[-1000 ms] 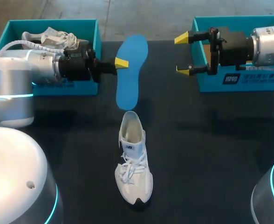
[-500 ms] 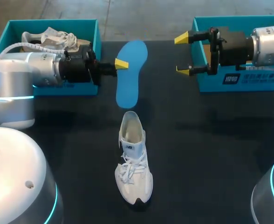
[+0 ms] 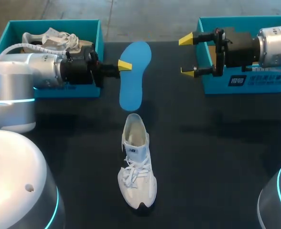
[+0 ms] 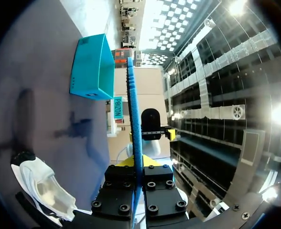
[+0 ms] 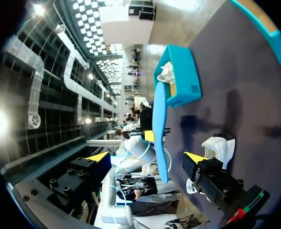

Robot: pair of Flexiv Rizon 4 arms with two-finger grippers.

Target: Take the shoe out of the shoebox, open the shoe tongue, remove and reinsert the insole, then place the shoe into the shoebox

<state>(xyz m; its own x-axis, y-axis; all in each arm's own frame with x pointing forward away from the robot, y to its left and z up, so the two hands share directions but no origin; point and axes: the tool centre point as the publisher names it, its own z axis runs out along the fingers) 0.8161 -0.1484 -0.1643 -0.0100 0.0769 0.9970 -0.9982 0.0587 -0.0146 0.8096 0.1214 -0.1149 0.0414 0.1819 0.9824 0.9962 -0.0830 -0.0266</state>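
Note:
A blue insole (image 3: 134, 74) hangs in the air above the table's middle, its edge pinched by my left gripper (image 3: 124, 65), which is shut on it. Seen from the left wrist, the insole (image 4: 135, 124) runs edge-on straight out from between the fingers. A white shoe (image 3: 137, 162) lies on the dark table below the insole, heel opening toward it. My right gripper (image 3: 190, 56) hovers open and empty to the right of the insole, in front of the right teal shoebox (image 3: 241, 78). The right wrist view shows the insole (image 5: 160, 129) ahead, with the shoe (image 5: 220, 148) beside the lower finger.
A teal shoebox (image 3: 90, 57) at the back left holds another white shoe (image 3: 49, 38). The same box (image 5: 178, 78) shows past the insole in the right wrist view. In the left wrist view, the right shoebox (image 4: 92, 67) sits ahead.

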